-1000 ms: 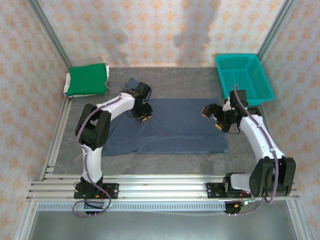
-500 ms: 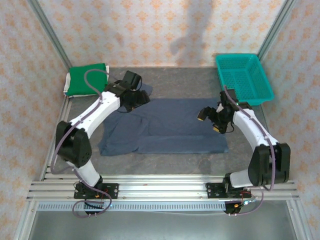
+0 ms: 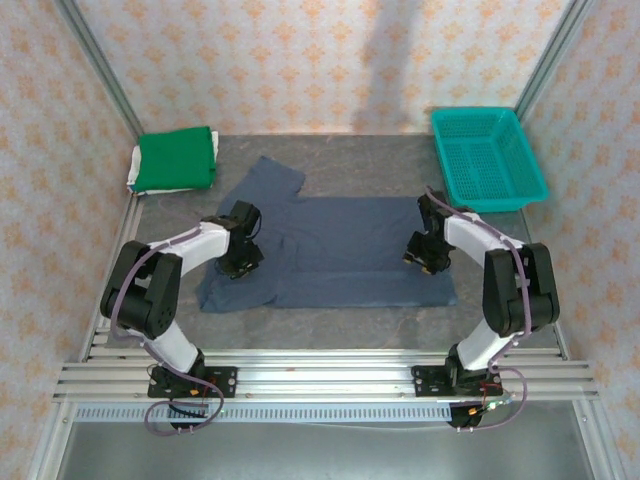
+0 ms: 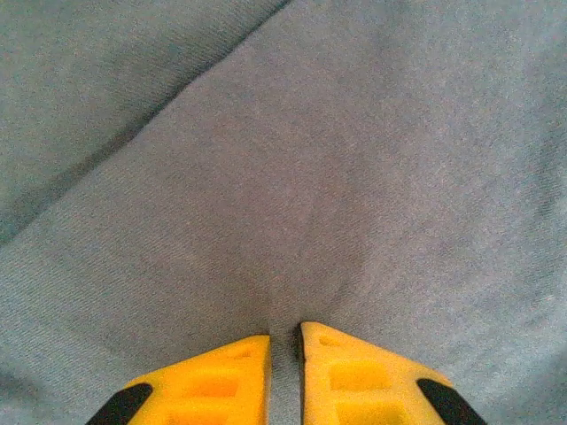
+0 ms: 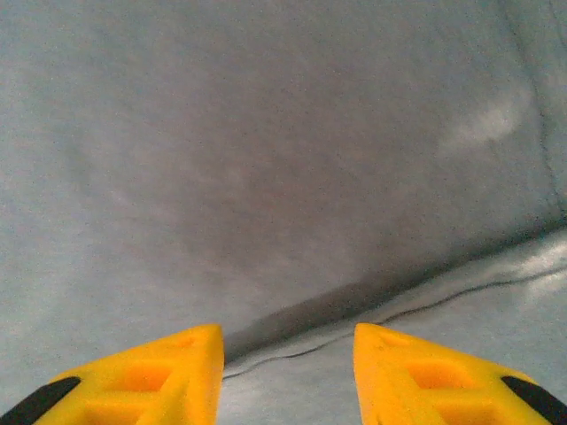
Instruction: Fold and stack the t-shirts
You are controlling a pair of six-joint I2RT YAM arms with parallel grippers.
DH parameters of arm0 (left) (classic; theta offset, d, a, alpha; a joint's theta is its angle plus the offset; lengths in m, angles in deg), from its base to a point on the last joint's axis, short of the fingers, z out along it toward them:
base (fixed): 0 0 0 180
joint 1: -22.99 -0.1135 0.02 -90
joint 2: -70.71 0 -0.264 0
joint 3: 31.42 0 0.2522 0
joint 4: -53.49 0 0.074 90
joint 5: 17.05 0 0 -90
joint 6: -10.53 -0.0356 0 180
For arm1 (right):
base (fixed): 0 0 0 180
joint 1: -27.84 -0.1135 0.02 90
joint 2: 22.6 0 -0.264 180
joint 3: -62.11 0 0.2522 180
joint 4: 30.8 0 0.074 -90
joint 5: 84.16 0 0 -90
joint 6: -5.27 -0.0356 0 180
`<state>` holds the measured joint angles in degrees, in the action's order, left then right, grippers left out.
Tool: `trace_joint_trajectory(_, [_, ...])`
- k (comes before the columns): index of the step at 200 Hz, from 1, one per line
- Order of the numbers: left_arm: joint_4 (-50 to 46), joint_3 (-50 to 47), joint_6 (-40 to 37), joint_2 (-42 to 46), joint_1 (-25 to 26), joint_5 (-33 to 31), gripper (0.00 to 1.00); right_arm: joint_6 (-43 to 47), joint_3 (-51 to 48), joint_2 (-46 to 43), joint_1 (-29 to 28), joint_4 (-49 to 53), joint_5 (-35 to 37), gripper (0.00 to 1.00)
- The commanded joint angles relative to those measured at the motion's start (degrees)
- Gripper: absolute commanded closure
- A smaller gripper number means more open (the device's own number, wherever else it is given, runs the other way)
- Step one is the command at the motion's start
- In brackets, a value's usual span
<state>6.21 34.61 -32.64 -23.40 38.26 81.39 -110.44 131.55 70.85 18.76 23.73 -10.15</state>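
Note:
The slate-blue t-shirt (image 3: 340, 250) lies spread flat in the middle of the table, one sleeve pointing to the far left. My left gripper (image 3: 241, 260) is down on its left part. In the left wrist view its jaws (image 4: 283, 333) stand almost together with a pucker of blue cloth (image 4: 310, 177) pinched between them. My right gripper (image 3: 421, 251) presses on the shirt's right part. Its yellow fingers (image 5: 288, 331) are apart, straddling a hem line on the blue cloth (image 5: 266, 159). A folded green t-shirt (image 3: 176, 159) rests on a white t-shirt (image 3: 133, 172) at the far left corner.
A teal mesh basket (image 3: 487, 157) stands at the far right corner. Grey table surface (image 3: 370, 165) shows beyond the shirt. Aluminium rails (image 3: 330, 375) run along the near edge, and patterned walls close in the sides.
My left gripper left the far sleeve, came nearer onto the shirt's left part and closed on cloth. My right gripper dropped onto the shirt's right part and its jaws narrowed.

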Motion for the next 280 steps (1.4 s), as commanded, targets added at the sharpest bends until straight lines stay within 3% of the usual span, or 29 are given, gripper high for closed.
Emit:
trace_joint_trajectory(1, [-2.90,-5.18,2.13,2.50,-0.06,-3.09,0.87,-0.97,-3.05,0.78,-0.45,0.88,4.32,0.59])
trace_joint_trajectory(73, [-4.86,-15.63,5.41,11.14,0.19,-1.01,0.86,-2.61,-7.37,0.41,-4.53,6.53,2.37,0.62])
trace_joint_trajectory(112, [-9.13,-6.33,5.26,17.78,0.43,-0.13,0.71,-3.73,-3.22,-3.40,-5.95,10.83,3.96,0.54])
trace_joint_trajectory(121, [-11.14,-1.16,4.34,18.16,0.38,-1.15,0.63,-3.88,-1.23,-5.15,-5.95,11.78,4.90,0.48])
trace_joint_trajectory(133, [-14.34,7.58,1.62,16.86,0.25,-3.98,0.44,-3.77,1.90,-7.40,-5.95,12.30,5.96,0.40])
trace_joint_trajectory(142, [-16.37,14.05,-1.28,14.34,-0.15,-5.49,0.33,-3.24,4.51,-8.46,-5.93,12.40,6.45,0.33])
trace_joint_trajectory(154, [-18.41,23.65,-5.69,9.43,-1.01,-6.76,0.26,-1.89,7.96,-9.40,-5.88,12.07,6.59,0.21])
trace_joint_trajectory(169, [-20.68,35.23,-12.51,1.35,-2.38,-8.36,0.22,0.70,12.05,-9.70,-5.86,10.58,5.74,0.09])
trace_joint_trajectory(182, [-22.44,44.50,-17.63,-6.28,-3.30,-10.17,0.22,2.62,14.70,-9.08,-5.86,8.82,4.69,0.04])
trace_joint_trajectory(233, [-22.60,67.81,-25.39,-30.22,-7.24,-9.77,0.31,7.45,26.60,-0.96,-4.93,11.42,3.94,0.04])
trace_joint_trajectory(270, [-23.79,79.66,-27.05,-42.07,-9.16,-10.96,0.46,8.70,28.16,0.45,-3.42,13.46,3.33,0.04])
trace_joint_trajectory(280, [-24.01,81.75,-26.99,-44.44,-9.42,-12.55,0.47,9.13,27.92,0.43,-2.85,14.20,3.24,0.04])
